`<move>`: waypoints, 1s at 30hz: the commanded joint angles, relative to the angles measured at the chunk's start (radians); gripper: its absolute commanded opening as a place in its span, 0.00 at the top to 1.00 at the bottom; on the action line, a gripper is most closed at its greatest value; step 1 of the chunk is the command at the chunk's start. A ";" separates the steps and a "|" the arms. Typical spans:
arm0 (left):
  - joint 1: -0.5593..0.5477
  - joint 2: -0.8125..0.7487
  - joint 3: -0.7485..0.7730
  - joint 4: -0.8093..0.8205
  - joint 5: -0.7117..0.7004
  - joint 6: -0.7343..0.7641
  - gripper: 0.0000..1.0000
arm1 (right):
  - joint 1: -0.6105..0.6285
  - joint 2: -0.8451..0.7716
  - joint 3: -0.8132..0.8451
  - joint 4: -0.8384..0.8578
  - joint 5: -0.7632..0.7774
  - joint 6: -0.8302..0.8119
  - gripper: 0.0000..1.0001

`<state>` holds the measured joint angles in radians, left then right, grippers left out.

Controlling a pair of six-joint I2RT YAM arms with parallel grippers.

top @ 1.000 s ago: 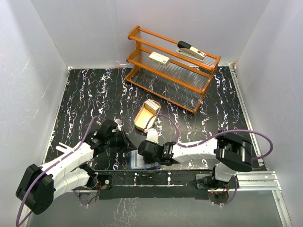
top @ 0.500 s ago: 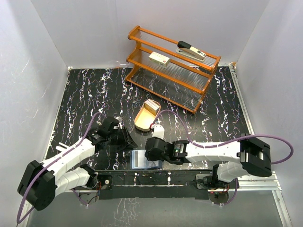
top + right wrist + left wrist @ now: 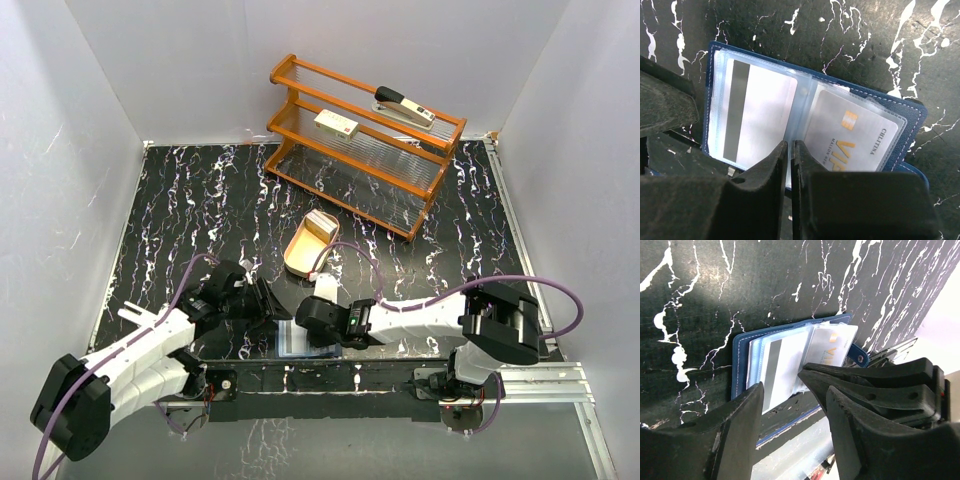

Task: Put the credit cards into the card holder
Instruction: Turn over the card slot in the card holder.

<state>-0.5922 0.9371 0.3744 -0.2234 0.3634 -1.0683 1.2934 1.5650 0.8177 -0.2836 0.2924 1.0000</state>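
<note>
Credit cards [image 3: 860, 132], likely stiff, light and slick, lay sleeved in the floppy card holder [image 3: 912, 120] open at the near edge of the table [image 3: 200, 200], best pinned by its navy border; left gripper [image 3: 790, 385] gaped wide, right gripper [image 3: 791, 146] nearly closed, apparently empty.

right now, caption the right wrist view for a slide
Closed right gripper above the open card holder, cards in pockets.

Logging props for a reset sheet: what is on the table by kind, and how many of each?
card holder: 1
cards in its pockets: 2 (stripe card, gold-print card)
tan tray: 1 (contents unclear, not counted)
orange rack: 1
cream box: 1
stapler: 1
Total: 7
</note>
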 commanded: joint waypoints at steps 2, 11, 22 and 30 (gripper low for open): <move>-0.001 -0.016 -0.022 0.026 0.043 -0.021 0.46 | -0.002 0.029 0.034 0.038 -0.002 0.015 0.95; -0.001 0.018 -0.034 0.059 0.049 -0.005 0.43 | -0.002 0.048 0.033 -0.001 0.008 0.026 0.99; -0.001 0.006 -0.026 0.022 0.017 0.002 0.42 | -0.002 -0.033 0.091 -0.027 0.017 0.006 0.94; -0.001 0.000 -0.029 0.025 0.020 -0.005 0.42 | -0.002 0.005 0.085 -0.015 0.011 0.008 0.92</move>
<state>-0.5922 0.9573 0.3443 -0.1818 0.3744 -1.0744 1.2934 1.5696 0.8677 -0.3210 0.2878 1.0149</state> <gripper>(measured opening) 0.578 0.076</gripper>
